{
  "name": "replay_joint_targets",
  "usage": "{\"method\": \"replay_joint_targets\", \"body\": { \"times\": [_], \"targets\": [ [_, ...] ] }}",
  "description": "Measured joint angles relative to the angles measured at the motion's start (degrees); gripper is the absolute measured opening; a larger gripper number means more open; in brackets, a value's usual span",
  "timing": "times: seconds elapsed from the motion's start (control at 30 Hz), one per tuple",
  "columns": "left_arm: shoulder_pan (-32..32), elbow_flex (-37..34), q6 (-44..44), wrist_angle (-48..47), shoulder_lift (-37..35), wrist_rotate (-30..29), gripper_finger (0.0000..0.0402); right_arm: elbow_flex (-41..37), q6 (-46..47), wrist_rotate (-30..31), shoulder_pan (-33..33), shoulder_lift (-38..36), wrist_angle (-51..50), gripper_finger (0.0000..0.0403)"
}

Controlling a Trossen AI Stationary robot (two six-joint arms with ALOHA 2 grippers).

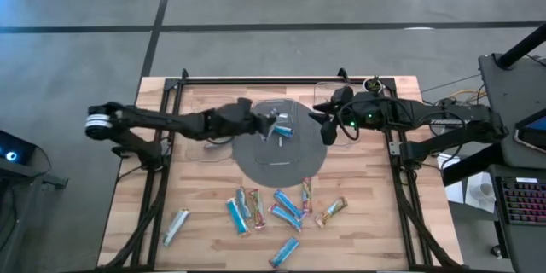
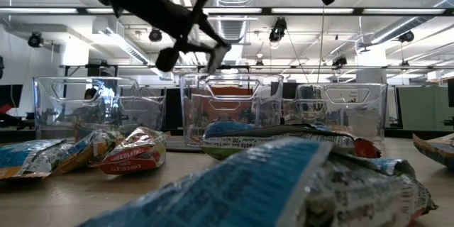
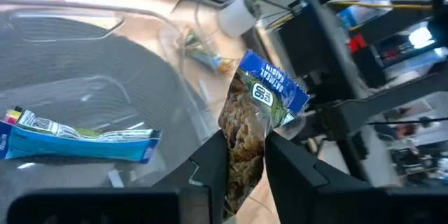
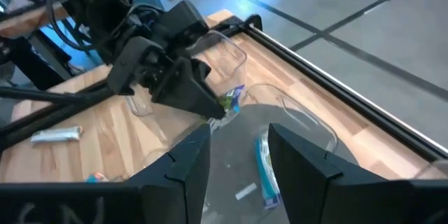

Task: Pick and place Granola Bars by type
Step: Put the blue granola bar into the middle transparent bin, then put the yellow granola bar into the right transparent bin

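My left gripper [image 1: 270, 121] reaches in from the table's left, over the round grey plate [image 1: 281, 160], and is shut on a granola bar [image 3: 252, 112] in a silvery wrapper with a blue end. A light-blue bar [image 1: 284, 130] lies flat in the clear tray [image 3: 105, 84] on the plate, just beside that gripper. My right gripper [image 1: 328, 126] hangs open above the plate's right rim, with nothing between its fingers [image 4: 178, 161]. Several more bars [image 1: 273, 209] lie loose on the near part of the table. My left gripper pinches the bar's lower part [image 3: 243, 155] between its two fingers. The fingers come from the table's left, slanting a little down. The bar sticks out past the fingertips, its blue end [image 3: 276, 84] free, and is lifted clear above the tray.
Clear trays [image 2: 227, 106] stand along the far part of the table. One bar [image 1: 177, 226] lies alone near the front left corner. Black arm frames [image 1: 162, 196] run down both sides of the table. A desk with a keyboard [image 1: 520, 205] stands to the right.
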Motion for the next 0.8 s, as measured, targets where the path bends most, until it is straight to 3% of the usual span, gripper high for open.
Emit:
{"method": "replay_joint_targets", "body": {
  "times": [0.33,0.4,0.6,0.7,0.8],
  "targets": [
    [0.2,3.9,5.2,-6.0,1.3,0.0,0.0173,-1.1,0.3,1.7,0.0,0.0,-1.4,0.0134],
    [0.2,4.1,6.9,-7.9,-0.2,3.2,0.0184,-1.3,0.3,2.7,0.0,0.0,-1.5,0.0134],
    [-1.0,4.3,14.3,-9.5,-6.6,25.4,0.0189,-2.2,0.3,3.1,-0.7,0.0,-1.4,0.0134],
    [-2.8,4.2,15.7,-14.2,-9.8,27.7,0.0188,-3.0,0.8,3.1,-1.2,0.0,-1.3,0.0134],
    [-5.2,4.3,18.2,-22.8,-13.5,24.3,0.0188,-4.2,1.8,3.1,-1.6,0.0,-1.3,0.0134]
  ]
}}
